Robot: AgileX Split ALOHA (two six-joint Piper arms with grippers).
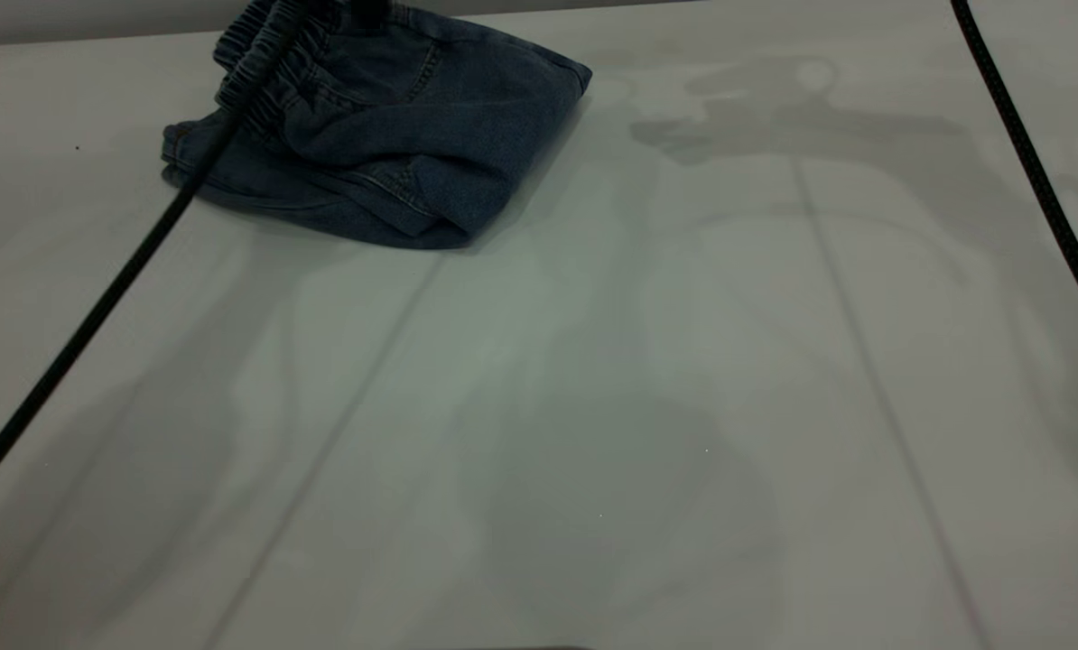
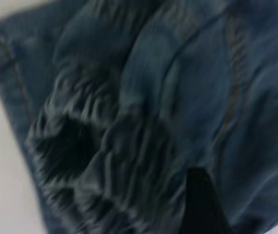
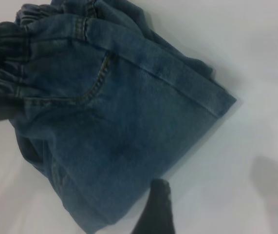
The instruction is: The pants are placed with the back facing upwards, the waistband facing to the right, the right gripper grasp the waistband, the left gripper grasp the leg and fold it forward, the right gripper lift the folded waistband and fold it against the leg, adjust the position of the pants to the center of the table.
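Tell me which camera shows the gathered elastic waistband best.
The exterior view: the ruffled blue denim waistband runs clearly along the folded pants' left end. The left wrist view shows it close but blurred; the right wrist view catches part of it at the frame edge.

Black cables [image 1: 97, 311]; dark finger [image 3: 156, 209], matte.

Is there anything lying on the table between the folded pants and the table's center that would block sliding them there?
Nothing visible does. The pants sit folded at the far left of the table; only bare white surface and shadows lie toward the center. A black cable crosses the pants' left side, away from that path.
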